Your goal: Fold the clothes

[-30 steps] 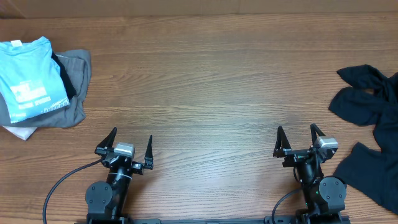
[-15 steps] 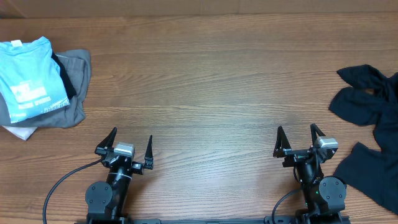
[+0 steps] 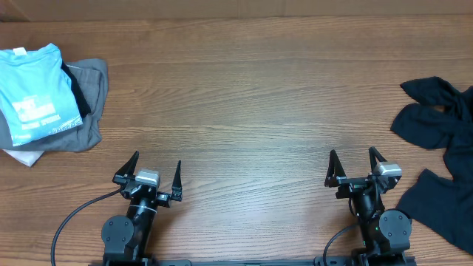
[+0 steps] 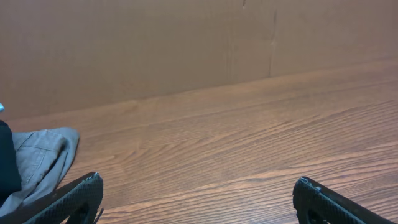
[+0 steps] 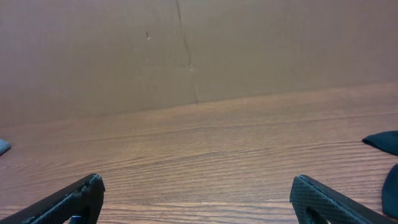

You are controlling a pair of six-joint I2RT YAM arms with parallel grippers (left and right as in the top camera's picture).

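Looking down from overhead, the left gripper and the right gripper both sit raised at the near edge of the table, each with its jaws spread wide and nothing between them. Ahead of the left jaws and off to their left lies a neat stack: the sky-blue T-shirt on top, a black piece and a grey garment under it, and a white corner peeking out below. The crumpled dark garment sprawls to the right of the right jaws, running from ahead of them back past the arm's base (whether it is one piece or two I cannot tell). Its long axis looks roughly parallel to the way the jaws point.

From the left wrist, the left gripper stands open over bare wood, with only the grey garment's edge just outside the left finger.

From the right wrist, the right gripper is likewise open, with a dark garment tip outside its right finger.

By my judgement the dark heap is the unfolded work, and the right arm is much the nearer; it would need to swing rightward.
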